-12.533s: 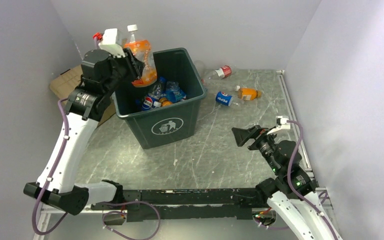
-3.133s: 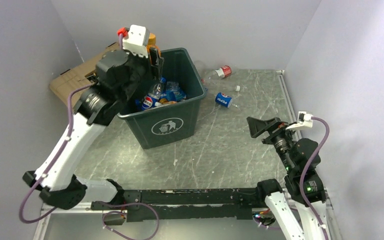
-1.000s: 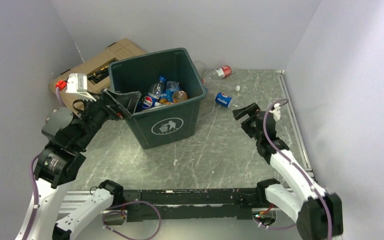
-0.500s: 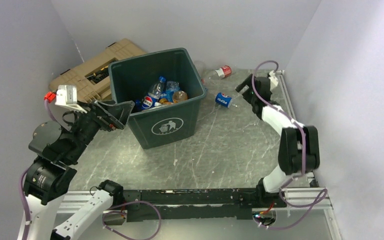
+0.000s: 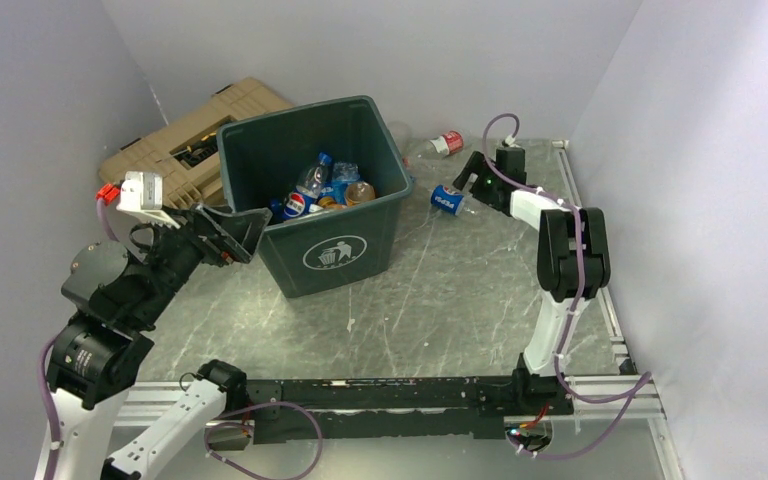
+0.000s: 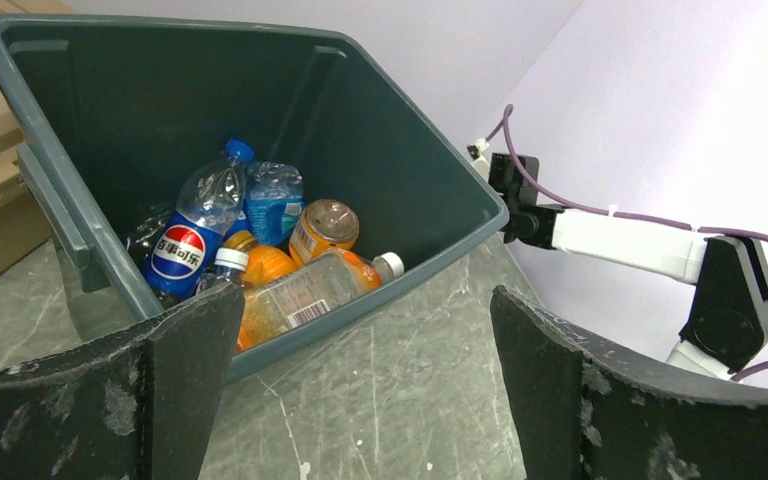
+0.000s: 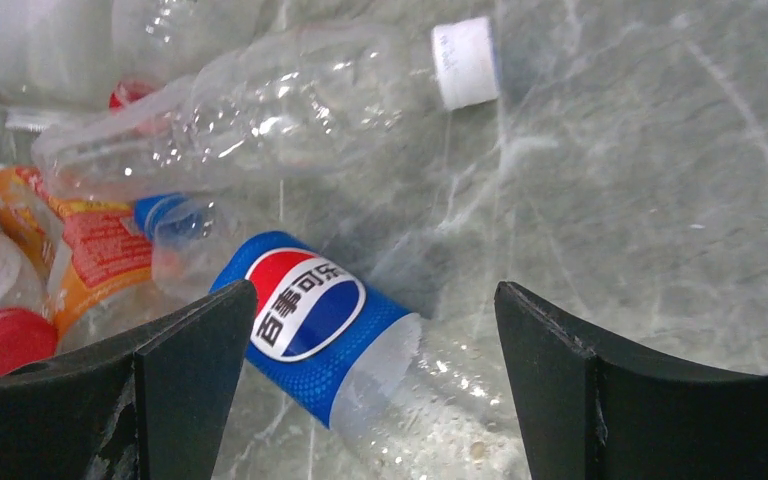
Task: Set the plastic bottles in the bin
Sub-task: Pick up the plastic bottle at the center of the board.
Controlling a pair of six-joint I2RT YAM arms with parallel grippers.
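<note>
A Pepsi bottle [image 7: 305, 305] lies flat on the marbled table [image 7: 660, 200] near the right side of the green bin [image 5: 330, 255]. In the right wrist view its long axis slants, blue cap upper left, base lower right. A clear white-capped bottle [image 7: 260, 110] lies beside it, cap pointing right, and an orange-labelled bottle [image 7: 85, 245] lies at left. At least five bottles [image 6: 310, 290] lie inside the bin. The right gripper [image 7: 375, 292] hangs over the Pepsi bottle, jaws wide apart. The left gripper [image 5: 238, 228], equally agape and empty, hovers beside the bin's left wall.
</note>
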